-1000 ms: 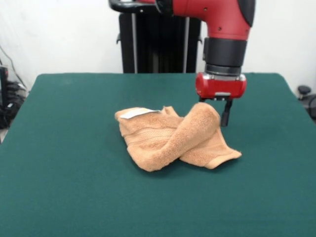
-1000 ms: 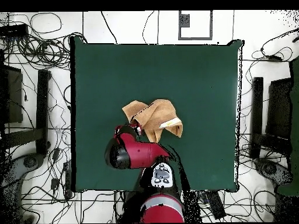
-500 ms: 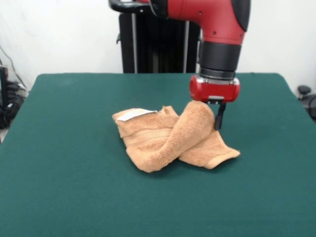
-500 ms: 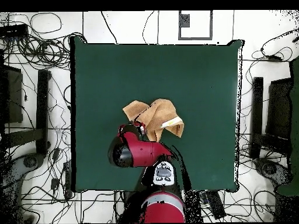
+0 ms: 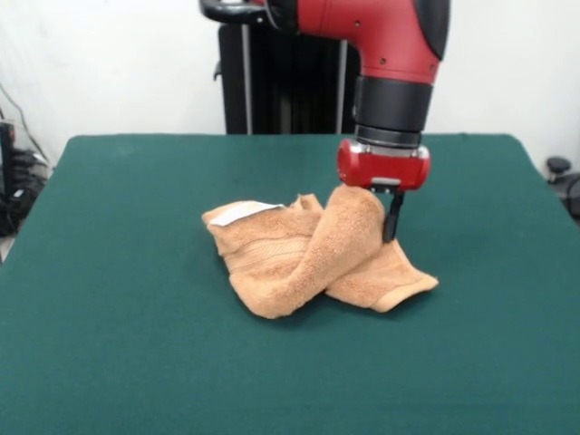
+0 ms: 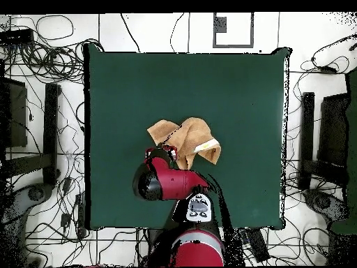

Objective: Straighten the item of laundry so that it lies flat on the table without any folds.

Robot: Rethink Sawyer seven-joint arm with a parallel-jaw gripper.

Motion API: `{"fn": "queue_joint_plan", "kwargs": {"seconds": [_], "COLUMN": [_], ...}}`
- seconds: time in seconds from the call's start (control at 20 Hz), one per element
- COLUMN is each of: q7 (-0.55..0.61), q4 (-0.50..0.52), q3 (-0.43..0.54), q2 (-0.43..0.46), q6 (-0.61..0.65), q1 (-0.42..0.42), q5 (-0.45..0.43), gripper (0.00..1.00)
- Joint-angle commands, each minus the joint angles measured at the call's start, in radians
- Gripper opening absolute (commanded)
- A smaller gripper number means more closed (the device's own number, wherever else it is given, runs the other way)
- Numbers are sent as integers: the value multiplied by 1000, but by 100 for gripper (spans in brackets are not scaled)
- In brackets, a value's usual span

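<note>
Towel [image 5: 313, 249] cloth is pinched between the jaws of the gripper [image 5: 376, 201], or so it seems: only one dark finger [image 5: 391, 217] can be seen, and the other is hidden behind the raised fold. That fold is lifted up right at the jaws. Below and beside the jaws, the rest of the towel is lying in a twisted, rolled heap near the middle of the table [image 5: 109, 299]. A small white label [image 5: 243, 210] is seen at the far end of the heap from the jaws.

The towel is judged to be soft, light and floppy. It will bend and sag when lifted, and nothing in it can break. A corner or a border edge is thought to be the best place to hold, so the folds can be pulled out flat.
</note>
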Motion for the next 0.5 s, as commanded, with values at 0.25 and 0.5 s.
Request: {"fn": "queue_joint_plan", "kwargs": {"seconds": [0.25, 0.5], "q7": [232, 263], "q4": [-35, -5], "q3": [12, -10], "q2": [23, 24], "q6": [-175, -179], "q1": [-10, 22], "q5": [51, 131], "gripper": [0, 0]}}
